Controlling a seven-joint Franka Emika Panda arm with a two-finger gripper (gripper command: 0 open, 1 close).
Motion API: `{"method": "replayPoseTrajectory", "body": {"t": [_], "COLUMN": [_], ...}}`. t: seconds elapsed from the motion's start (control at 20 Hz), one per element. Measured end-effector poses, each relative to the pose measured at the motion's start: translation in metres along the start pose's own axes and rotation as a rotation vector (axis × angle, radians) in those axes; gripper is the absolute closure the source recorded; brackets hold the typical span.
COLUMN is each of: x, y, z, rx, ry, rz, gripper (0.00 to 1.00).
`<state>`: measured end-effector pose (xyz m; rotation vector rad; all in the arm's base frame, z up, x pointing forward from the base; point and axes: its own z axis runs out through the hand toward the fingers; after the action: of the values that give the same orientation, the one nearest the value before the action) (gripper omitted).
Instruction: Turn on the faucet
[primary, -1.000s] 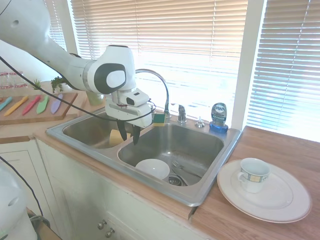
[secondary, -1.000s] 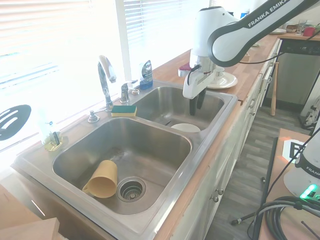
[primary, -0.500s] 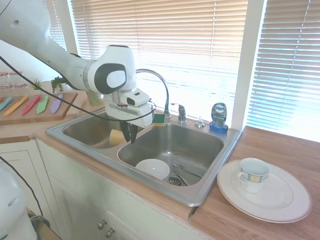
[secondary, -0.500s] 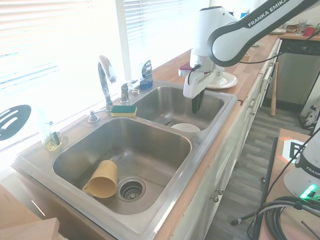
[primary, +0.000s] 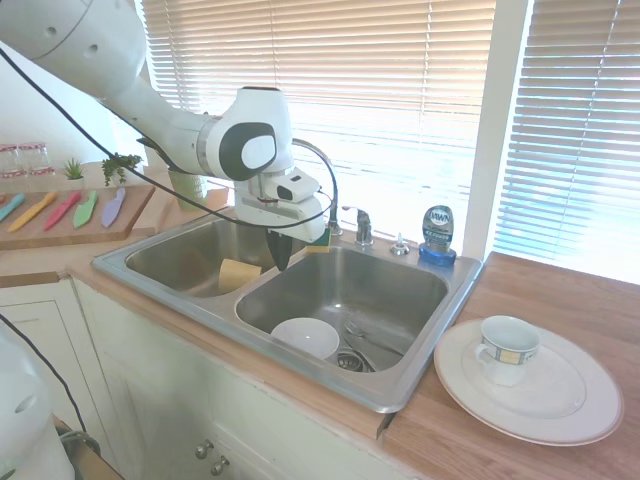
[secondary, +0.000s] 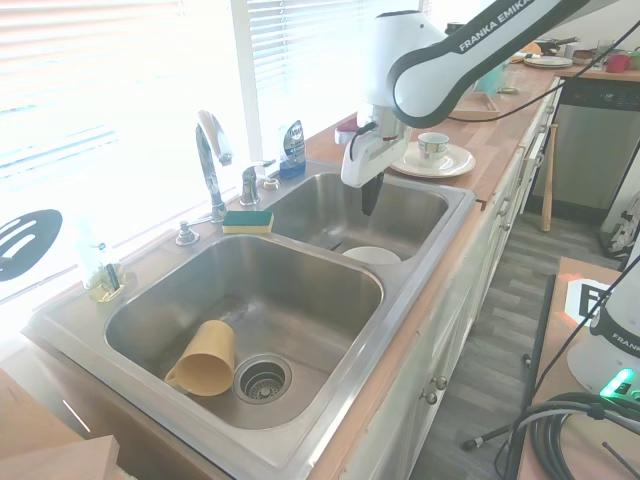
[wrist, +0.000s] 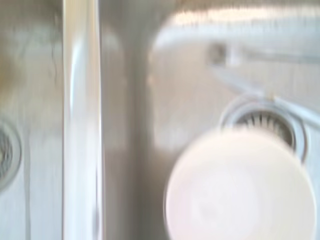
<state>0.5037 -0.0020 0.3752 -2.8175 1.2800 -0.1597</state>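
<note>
First exterior view: your tool hangs fingers together, empty, over the steel double sink, near the tall arched chrome faucet at the sink's far rim.

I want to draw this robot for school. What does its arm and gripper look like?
The arm is fat, rounded and glossy white, with dark grey bands at the joints and "FRANKA EMIKA" printed in white on one band. A round dark grey cap sits on the wrist joint. Thin black cables loop along it. The gripper has a white boxy body and slim black fingers.
</note>
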Motion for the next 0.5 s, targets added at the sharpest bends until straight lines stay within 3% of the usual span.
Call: {"method": "replayPoseTrajectory", "body": {"t": [0.25, 0.5], "x": [0.038, 0.066], "y": [-0.045, -0.082], "z": [0.007, 0.018], "rx": [-0.002, 0.018], "ry": [0.057, 0.064], "rz": [-0.005, -0.002], "gripper": [1.00, 1.00]}}
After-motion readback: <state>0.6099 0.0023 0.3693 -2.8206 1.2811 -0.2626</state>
